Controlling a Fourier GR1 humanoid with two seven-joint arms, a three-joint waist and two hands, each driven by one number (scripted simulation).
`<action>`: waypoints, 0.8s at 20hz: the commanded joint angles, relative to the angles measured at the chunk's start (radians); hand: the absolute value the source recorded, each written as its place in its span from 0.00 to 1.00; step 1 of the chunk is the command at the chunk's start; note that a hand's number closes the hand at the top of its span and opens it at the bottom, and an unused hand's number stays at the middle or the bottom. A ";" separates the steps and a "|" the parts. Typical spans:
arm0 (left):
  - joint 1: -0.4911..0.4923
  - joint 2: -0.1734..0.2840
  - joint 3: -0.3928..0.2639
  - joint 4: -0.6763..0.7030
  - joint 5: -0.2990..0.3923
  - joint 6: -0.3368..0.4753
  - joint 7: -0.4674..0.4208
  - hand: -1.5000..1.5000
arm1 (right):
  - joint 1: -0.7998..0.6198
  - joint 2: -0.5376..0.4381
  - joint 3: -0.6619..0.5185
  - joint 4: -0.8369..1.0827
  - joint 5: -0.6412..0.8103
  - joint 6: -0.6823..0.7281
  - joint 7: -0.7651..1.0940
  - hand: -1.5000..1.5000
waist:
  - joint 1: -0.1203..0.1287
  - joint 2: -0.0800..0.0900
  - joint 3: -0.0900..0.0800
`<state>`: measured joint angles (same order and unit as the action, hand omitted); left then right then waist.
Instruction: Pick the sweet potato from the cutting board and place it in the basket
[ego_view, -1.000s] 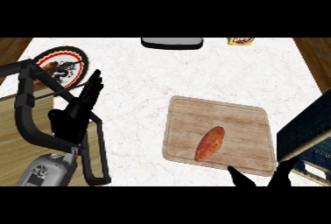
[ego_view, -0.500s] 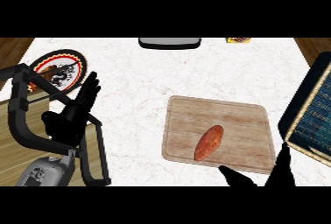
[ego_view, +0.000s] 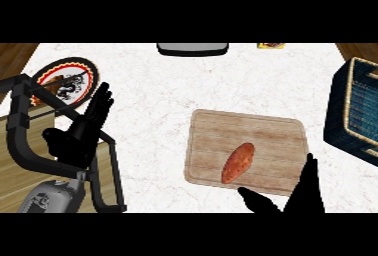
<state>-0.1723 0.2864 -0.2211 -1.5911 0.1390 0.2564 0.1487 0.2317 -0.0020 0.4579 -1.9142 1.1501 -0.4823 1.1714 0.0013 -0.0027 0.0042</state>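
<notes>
Fingers (ego_view: 308, 172) of right hand (ego_view: 299, 197): straight, spread, holding nothing, just below-right of sweet potato (ego_view: 238, 162). Potato: on cutting board (ego_view: 214, 125), long axis running lower-left to upper-right. Left hand (ego_view: 80, 132): open, resting, well apart.

No legible text or labels anywhere

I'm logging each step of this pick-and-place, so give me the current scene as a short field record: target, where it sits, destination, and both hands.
target: sweet potato, lying at a slant
support: cutting board, on the counter
destination: basket at the view's right edge, holding no sweet potato
right hand: open, fingers up at the board's near edge, not touching the sweet potato
left hand: open, resting at the view's left
task status: pick not yet done
</notes>
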 joint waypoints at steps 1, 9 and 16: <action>0.022 0.065 0.110 0.078 -0.002 0.018 -0.017 0.50 | -0.072 0.002 0.003 0.063 0.034 -0.059 0.201 0.00 | 0.009 0.007 -0.005; 0.007 0.088 0.140 0.062 0.019 0.014 0.005 0.50 | -0.064 0.002 0.074 0.072 0.077 -0.087 0.237 0.00 | 0.007 0.005 -0.005; 0.027 0.093 0.135 0.049 0.021 0.017 0.004 0.50 | -0.084 0.002 0.033 0.117 0.043 -0.111 0.213 0.00 | 0.008 0.005 -0.005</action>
<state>-0.1715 0.2834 -0.2158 -1.5909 0.1622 0.2542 0.1489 0.1631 -0.0041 0.5064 -1.8018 1.2065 -0.5517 1.2041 -0.0010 -0.0025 0.0063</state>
